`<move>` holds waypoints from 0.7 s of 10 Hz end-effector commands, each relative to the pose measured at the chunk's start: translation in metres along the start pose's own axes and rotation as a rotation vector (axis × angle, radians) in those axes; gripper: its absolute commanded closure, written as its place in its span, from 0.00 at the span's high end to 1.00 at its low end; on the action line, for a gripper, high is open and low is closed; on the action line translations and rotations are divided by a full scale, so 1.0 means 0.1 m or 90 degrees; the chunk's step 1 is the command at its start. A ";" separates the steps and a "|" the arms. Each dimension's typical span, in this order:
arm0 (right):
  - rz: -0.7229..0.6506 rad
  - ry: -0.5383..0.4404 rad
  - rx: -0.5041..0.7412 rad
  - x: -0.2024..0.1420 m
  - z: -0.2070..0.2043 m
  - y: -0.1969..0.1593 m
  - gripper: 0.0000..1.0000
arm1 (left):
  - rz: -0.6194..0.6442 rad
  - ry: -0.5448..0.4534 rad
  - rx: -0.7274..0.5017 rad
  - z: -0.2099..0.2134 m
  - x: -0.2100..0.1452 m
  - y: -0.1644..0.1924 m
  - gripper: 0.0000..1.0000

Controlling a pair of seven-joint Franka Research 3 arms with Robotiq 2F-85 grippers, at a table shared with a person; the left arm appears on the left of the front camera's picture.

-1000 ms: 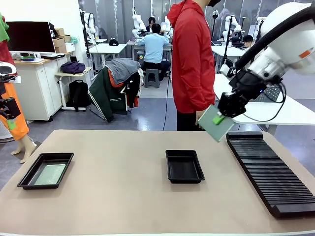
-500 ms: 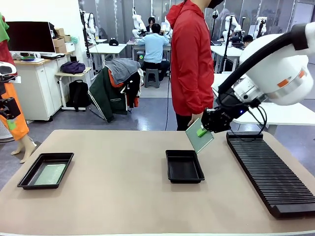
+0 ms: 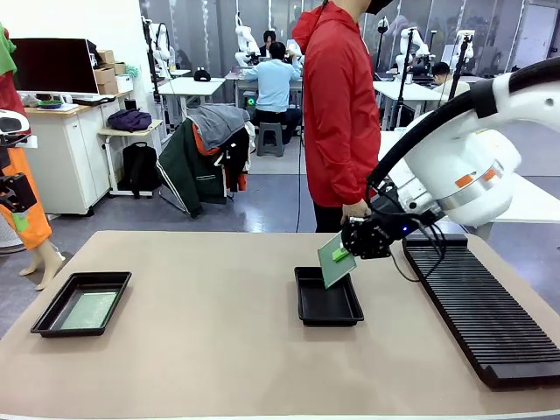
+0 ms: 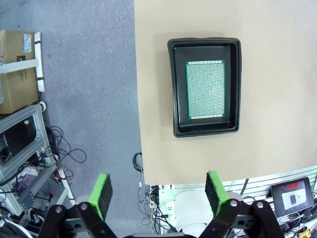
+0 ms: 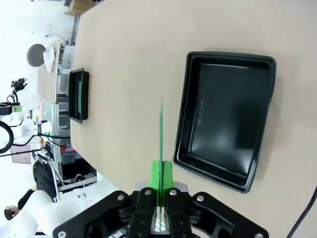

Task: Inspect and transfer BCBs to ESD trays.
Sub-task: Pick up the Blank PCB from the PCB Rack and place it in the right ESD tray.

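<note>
Front view: the right gripper (image 3: 344, 254) hangs over the far right corner of the middle ESD tray (image 3: 327, 296), its fingers pinched shut on a BCB (image 3: 335, 259) that tilts down toward the tray without touching it. The gripper's dark body hides the board's upper edge, and its green pads are only a small speck there. A person in a red jacket (image 3: 341, 105) stands at the far side, one hand (image 3: 356, 210) just behind the gripper. The left ESD tray (image 3: 82, 303) sits near the surface's (image 3: 210, 350) left edge with a second board (image 3: 88, 310) lying flat in it. A long black ribbed rack (image 3: 477, 302) runs along the right — its near end is cut off by the frame.

Left wrist view: the left gripper (image 4: 158, 191) is high above the surface edge, fingers (image 4: 103, 191) spread wide and holding nothing. Below lies the tray (image 4: 205, 130) with its board (image 4: 205, 89) flat and centred.

Right wrist view: the held board (image 5: 161, 136) shows edge-on, a thin green line clamped between the closed pads (image 5: 156, 174). The empty tray (image 5: 225, 121) lies just beside it; the other tray (image 5: 79, 95) is small and far off, its contents hard to make out.
</note>
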State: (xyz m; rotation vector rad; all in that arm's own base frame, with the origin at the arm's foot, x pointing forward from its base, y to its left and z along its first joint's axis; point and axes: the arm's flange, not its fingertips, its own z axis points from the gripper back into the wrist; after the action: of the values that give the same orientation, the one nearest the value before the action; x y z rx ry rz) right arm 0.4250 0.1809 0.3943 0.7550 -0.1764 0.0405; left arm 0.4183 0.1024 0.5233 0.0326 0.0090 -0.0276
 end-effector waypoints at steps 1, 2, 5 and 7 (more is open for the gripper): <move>0.005 -0.025 0.018 -0.04 -0.25 -0.07 0.02 | 0.000 -0.003 0.001 -0.01 0.01 0.01 1.00; -0.002 -0.029 0.020 -0.03 -0.33 -0.13 0.02 | 0.000 -0.003 0.001 -0.01 0.01 0.01 1.00; -0.011 -0.027 0.037 0.00 -0.61 -0.35 0.02 | 0.000 -0.003 0.001 -0.01 0.01 0.01 1.00; -0.015 -0.029 0.048 0.01 -0.76 -0.49 0.02 | 0.000 -0.003 0.001 -0.01 0.01 0.01 1.00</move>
State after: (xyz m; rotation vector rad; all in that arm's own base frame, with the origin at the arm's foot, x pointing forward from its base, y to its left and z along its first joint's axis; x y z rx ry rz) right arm 0.4366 0.1926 0.3202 0.8187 -0.1643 0.0104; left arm 0.4183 0.1024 0.5233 0.0326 0.0089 -0.0276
